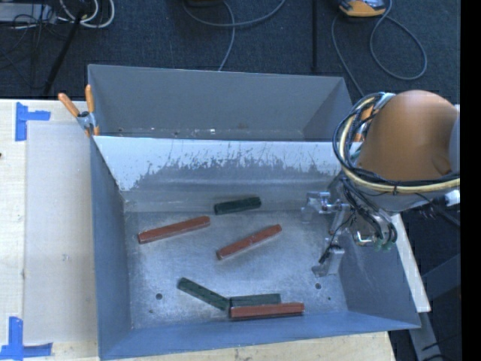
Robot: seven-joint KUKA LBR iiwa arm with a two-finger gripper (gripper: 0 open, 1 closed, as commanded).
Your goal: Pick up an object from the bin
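The tool [328,258] is hovering by the right wall of the grey metal bin [225,119]; released or clenched, I cannot tell. The approach step is probably running. The nearest reddish-brown flat bar [249,242] is lying at the bin's middle, so the tool is needing alignment above it.

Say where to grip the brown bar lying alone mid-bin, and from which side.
Grip the brown bar at its middle, from straight above, closing across its narrow width. It lies flat on the bin floor, slanted, right end farther back, touching nothing, so both long edges are free. The gripper would likely need turning to match the slant.
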